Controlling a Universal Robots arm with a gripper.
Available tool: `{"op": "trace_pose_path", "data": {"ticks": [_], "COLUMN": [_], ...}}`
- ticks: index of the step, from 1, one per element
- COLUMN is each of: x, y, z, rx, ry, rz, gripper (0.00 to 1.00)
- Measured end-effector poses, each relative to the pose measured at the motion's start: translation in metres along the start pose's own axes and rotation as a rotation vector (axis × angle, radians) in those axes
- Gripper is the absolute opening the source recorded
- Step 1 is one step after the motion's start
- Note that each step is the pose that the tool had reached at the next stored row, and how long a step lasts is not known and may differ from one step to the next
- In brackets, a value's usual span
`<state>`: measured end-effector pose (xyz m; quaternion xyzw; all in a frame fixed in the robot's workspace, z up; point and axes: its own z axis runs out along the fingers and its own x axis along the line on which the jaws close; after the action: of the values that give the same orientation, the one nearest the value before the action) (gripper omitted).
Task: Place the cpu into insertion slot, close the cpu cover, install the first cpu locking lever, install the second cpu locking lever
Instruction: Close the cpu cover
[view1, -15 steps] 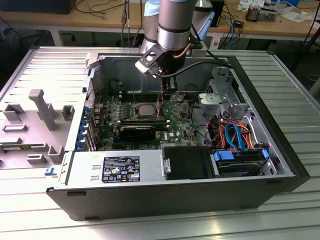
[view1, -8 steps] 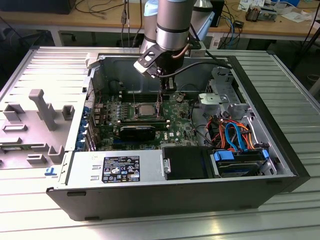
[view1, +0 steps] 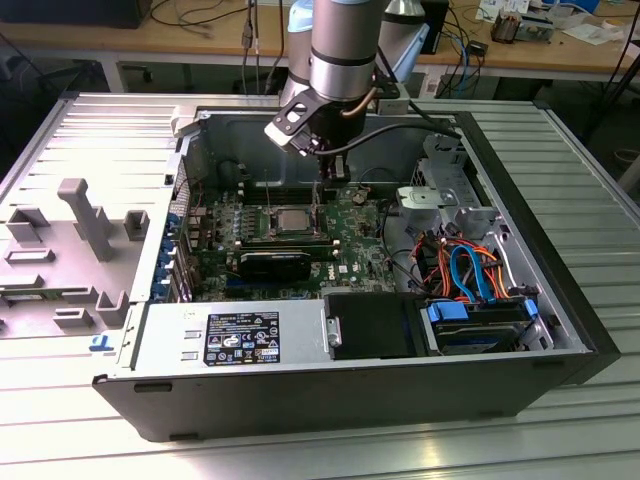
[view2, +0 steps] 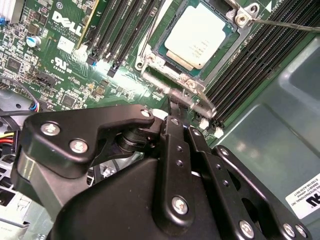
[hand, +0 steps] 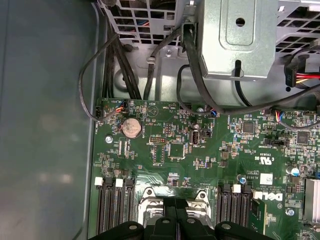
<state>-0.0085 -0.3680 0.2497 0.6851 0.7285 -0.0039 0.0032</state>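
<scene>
The arm (view1: 345, 45) enters at the top centre of the exterior view, its silver-grey wrist (view1: 342, 70) nearly upright. Below it the black gripper (view1: 329, 188) points straight down, a little above the middle of the frame. In both wrist views its two black fingers (hand: 169, 222) lie drawn together side by side, tips nearly touching.

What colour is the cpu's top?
Dull silver-grey; the small flat square cpu shows best in the second wrist view.

Silver cpu (view2: 197, 37) lies flat in insertion slot (view2: 176, 77)
</scene>
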Motion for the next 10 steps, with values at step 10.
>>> {"op": "trace_pose_path", "data": {"ticks": [10], "x": [0.0001], "y": [-0.0019], "z": [0.0004], "rx": [0.0], "ry": [0.0], "rz": [0.0], "gripper": [0.11]}}
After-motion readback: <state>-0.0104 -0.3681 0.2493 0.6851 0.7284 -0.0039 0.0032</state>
